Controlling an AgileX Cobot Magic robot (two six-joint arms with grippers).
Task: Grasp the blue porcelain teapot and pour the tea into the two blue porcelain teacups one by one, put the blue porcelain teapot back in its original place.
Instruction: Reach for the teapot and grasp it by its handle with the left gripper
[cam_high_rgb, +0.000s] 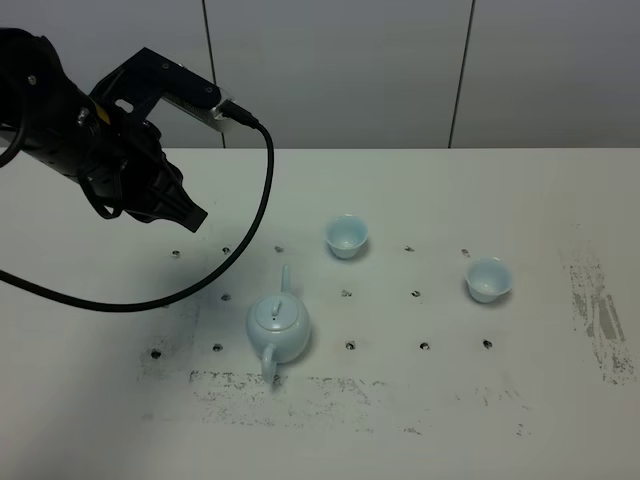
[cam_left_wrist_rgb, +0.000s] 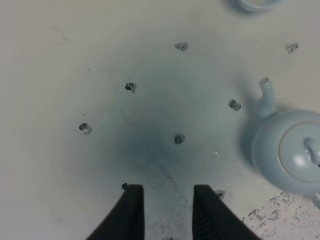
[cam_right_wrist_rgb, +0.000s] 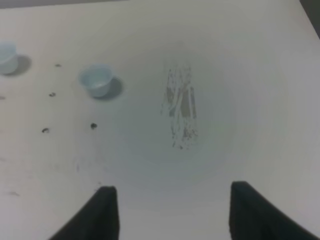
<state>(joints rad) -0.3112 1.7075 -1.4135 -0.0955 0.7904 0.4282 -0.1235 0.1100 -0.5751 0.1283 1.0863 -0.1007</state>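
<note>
Teapot (cam_high_rgb: 278, 328) on the tabletop (cam_high_rgb: 520, 200), upright with its lid on, left of the middle and toward the near edge. Its spout aims at the far edge and its handle at the near one. We see the left gripper (cam_left_wrist_rgb: 169, 200) hanging above the tabletop toward the left edge, apart from the pot. Its fingers stand at a narrow gap with nothing between them. The right gripper (cam_right_wrist_rgb: 167, 200) is spread wide over the right side, and it holds nothing either. One teacup (cam_high_rgb: 346, 236) sits just beyond the spout near the middle, and the other teacup (cam_high_rgb: 488, 280) is off toward the right edge, well apart. Both are upright, but we cannot tell whether there is tea inside. By our reckoning nothing is in hand yet. The grasp, both pours and the return are all left to do, unless the pouring is already done.
</note>
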